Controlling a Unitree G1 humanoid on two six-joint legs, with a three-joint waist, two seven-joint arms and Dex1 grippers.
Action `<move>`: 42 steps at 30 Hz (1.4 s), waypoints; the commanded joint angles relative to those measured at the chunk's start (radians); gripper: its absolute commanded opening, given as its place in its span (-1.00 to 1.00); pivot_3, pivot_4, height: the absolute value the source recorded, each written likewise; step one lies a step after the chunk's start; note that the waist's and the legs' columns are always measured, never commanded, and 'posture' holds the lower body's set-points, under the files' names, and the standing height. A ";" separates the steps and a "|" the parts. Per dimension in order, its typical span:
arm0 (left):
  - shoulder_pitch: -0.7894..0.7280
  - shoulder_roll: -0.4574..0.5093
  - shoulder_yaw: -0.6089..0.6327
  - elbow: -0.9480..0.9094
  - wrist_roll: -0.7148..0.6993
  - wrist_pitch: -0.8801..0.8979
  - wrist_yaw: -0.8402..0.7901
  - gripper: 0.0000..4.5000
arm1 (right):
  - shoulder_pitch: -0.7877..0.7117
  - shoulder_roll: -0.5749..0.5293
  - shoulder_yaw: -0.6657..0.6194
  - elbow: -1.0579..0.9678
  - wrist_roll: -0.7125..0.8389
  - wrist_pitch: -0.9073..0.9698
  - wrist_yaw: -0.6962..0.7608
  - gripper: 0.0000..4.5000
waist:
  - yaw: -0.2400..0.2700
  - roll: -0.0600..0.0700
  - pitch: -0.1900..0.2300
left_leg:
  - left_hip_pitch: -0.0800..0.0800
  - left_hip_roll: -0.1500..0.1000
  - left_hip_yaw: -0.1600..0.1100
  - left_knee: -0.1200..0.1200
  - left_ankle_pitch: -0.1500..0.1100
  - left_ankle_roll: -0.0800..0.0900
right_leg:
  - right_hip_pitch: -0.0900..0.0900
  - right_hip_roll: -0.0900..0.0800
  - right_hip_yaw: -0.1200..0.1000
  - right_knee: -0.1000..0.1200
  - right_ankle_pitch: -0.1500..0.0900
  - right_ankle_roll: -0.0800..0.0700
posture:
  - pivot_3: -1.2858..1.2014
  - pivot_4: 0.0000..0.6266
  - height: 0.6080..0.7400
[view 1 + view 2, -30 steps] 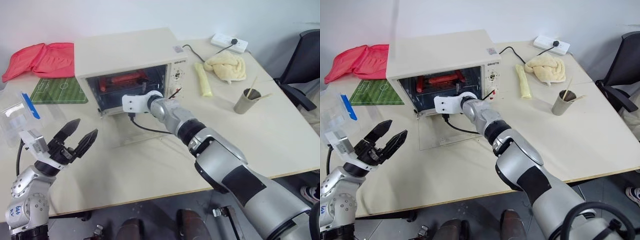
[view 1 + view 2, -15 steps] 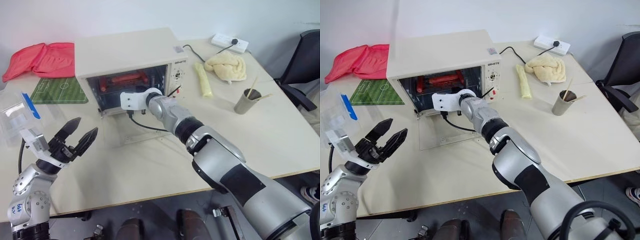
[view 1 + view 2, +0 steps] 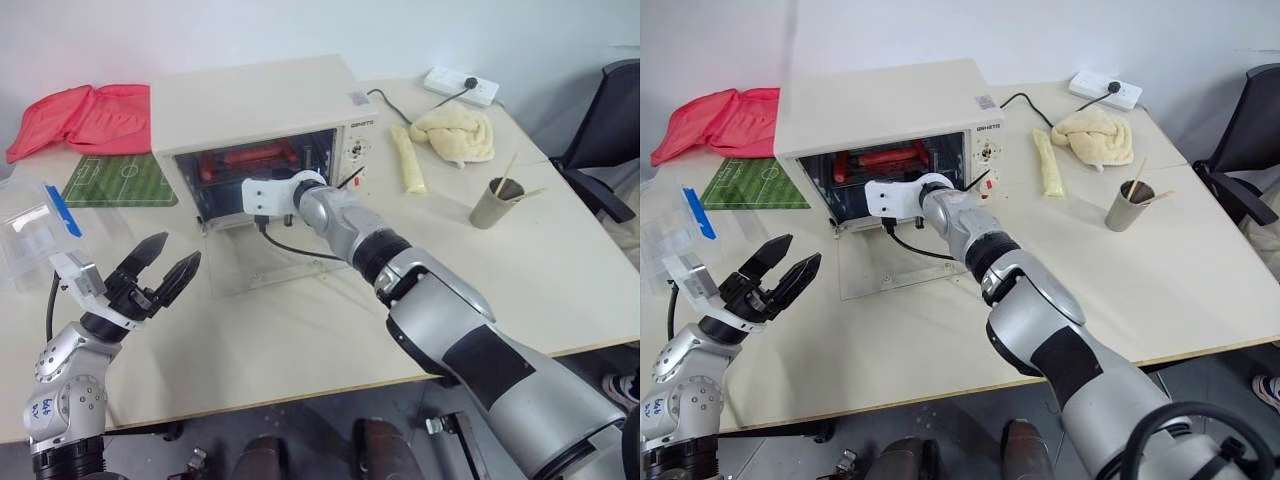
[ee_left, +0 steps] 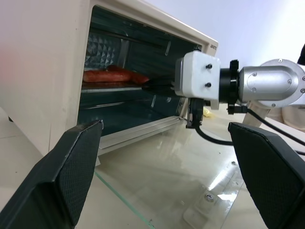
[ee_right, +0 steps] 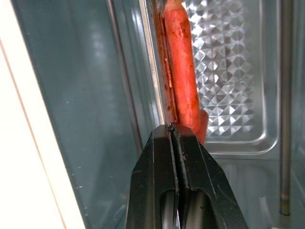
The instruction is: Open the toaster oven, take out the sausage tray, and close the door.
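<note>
Cream-white toaster oven (image 3: pixel 255 105) is seen at the back of the bench (image 3: pixel 560 260), left of its middle, with its front toward the robot. The door (image 3: pixel 265 265) is fully lowered and lies flat on the bench just in front of the oven, its glass showing the bench surface through it. Inside the open cavity the sausage tray (image 4: pixel 114 85) is held on its rail, edge-on in the left wrist view, with long red sausages (image 3: pixel 245 157) lying on it.

The right gripper (image 5: pixel 172 128) is reached into the oven mouth, its two black fingers pressed together at the near edge of the tray, right beside the end of a sausage; whether tray metal is pinched between them cannot be told. The white camera block on that wrist (image 3: pixel 266 196) is seen just outside the opening.

The left gripper (image 3: pixel 160 272) is held above the bench near its front left corner, well apart from the oven, with its fingers (image 4: pixel 78 164) spread wide and nothing between them.

A clear plastic box with a blue clip (image 3: pixel 40 228) is set by the left edge, with a green pitch-patterned mat (image 3: pixel 120 180) and a red cloth (image 3: pixel 85 118) behind it. Toward the back right corner a yellow towel (image 3: pixel 452 133), a white power strip (image 3: pixel 458 85) and a pale yellow tube (image 3: pixel 407 160) are laid, and a metal cup with sticks (image 3: pixel 495 202) is stood nearer the right edge.
</note>
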 commanded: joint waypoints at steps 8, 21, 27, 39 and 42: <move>-0.024 0.013 0.000 0.018 0.002 -0.016 0.003 1.00 | 0.080 -0.016 0.017 -0.231 -0.026 0.022 0.022 -0.99 | -0.005 0.000 0.000 | 0.000 0.000 0.000 -0.004 0.000 0.000 | -0.001 0.000 0.000 0.000 0.000 0.000 | 0.03 -0.52 1.00; -0.090 0.025 -0.018 0.078 0.005 -0.018 -0.023 1.00 | 0.237 -0.061 0.037 -0.518 -0.067 0.120 0.122 -0.99 | -0.019 0.000 0.000 | 0.002 0.000 0.000 -0.005 0.000 0.000 | -0.001 0.000 -0.001 0.000 0.000 0.000 | 0.03 -0.52 1.00; -0.109 0.024 -0.028 0.106 0.015 -0.026 -0.034 1.00 | 0.294 -0.088 0.042 -0.637 -0.093 0.161 0.177 -0.99 | -0.019 0.000 0.000 | 0.002 0.000 0.000 -0.005 0.000 0.000 | -0.001 0.000 -0.001 0.000 0.000 0.000 | 0.03 -0.52 1.00; -0.104 0.015 -0.029 0.100 0.019 -0.031 -0.028 1.00 | 0.186 -0.091 0.044 -0.471 -0.121 0.164 0.149 0.36 | -0.020 0.000 0.000 | 0.002 0.000 0.000 -0.005 0.000 0.000 | -0.001 0.000 -0.001 0.000 0.000 0.000 | 0.03 -0.52 1.00; -0.098 0.013 -0.028 0.095 0.018 -0.032 -0.026 1.00 | 0.152 -0.076 0.044 -0.391 -0.115 0.148 0.124 0.79 | -0.022 0.000 0.000 | 0.002 0.000 0.000 -0.005 0.000 0.000 | -0.001 0.000 -0.001 0.000 0.000 0.000 | 0.03 -0.52 1.00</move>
